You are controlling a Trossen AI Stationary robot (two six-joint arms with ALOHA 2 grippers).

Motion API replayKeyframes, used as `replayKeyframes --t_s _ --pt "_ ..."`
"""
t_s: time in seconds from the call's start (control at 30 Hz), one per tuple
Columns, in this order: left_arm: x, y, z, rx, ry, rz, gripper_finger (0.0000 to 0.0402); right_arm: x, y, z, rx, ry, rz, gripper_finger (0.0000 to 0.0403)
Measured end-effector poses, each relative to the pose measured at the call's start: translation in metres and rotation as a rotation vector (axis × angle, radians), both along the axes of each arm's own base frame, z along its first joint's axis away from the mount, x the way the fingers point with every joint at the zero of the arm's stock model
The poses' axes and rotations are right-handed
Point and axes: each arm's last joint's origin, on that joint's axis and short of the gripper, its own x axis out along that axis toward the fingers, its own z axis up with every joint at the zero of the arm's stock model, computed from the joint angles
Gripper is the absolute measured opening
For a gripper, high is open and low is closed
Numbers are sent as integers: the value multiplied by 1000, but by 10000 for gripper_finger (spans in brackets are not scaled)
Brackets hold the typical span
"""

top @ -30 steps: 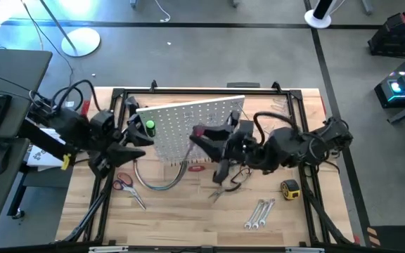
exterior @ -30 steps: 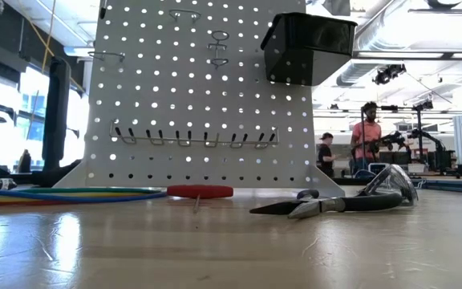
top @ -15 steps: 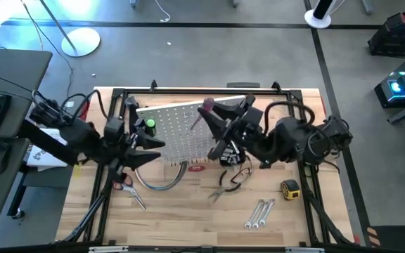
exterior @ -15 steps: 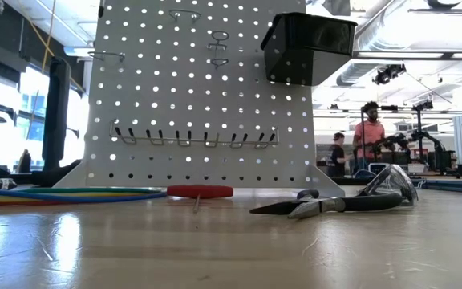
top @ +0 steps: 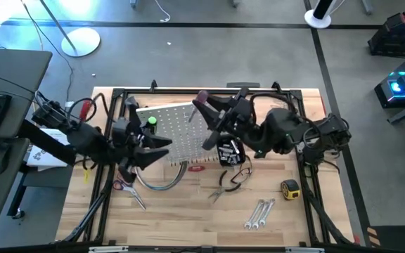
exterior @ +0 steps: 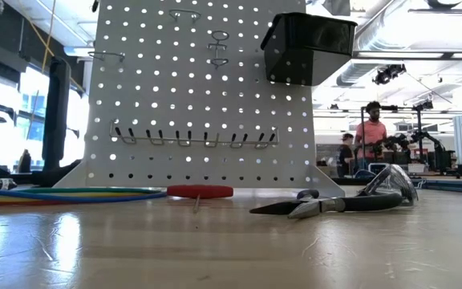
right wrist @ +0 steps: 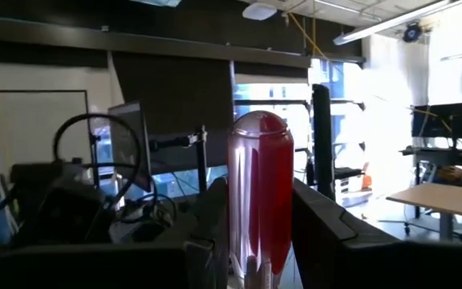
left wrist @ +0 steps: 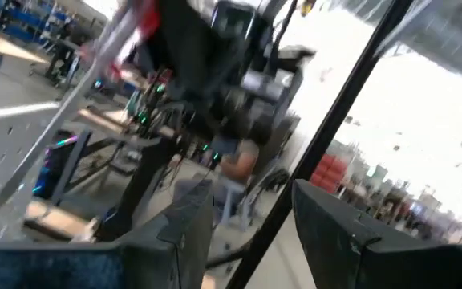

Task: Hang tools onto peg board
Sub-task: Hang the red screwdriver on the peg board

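While right tool clamped on red-handled screwdriver, left tool apart: wooden table, distant person.

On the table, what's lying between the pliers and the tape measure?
Nothing. From overhead, the wood between the pliers and the yellow tape measure is bare; the wrenches lie nearer the front edge, off that line.

White peg board, peppered with a neat grid of small holes, a glossy black bin at its upper corner. Red screwdriver handle lying at its foot, beside cables striped blue, yellow, green and red. Pliers: silver metal, black handles. Yellow tape measure on the pale wood-grain desk. Translucent red handle between dark fingers.
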Motion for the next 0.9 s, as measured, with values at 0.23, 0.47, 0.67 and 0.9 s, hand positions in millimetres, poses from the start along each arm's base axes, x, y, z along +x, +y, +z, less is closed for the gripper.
replayKeyframes --t_s 0.23,0.47,0.67,0.9 --pt "-12 5 27 -14 -292 -33 163 2 -1 -1 -16 14 17 84" --pt "-28 13 42 101 -431 7 163 4 -3 -5 -19 56 3 84" --pt "-42 22 49 112 -460 30 163 5 -10 -6 -18 61 -15 84" --pt "-44 27 38 150 -239 95 163 9 -13 -12 13 85 60 84"
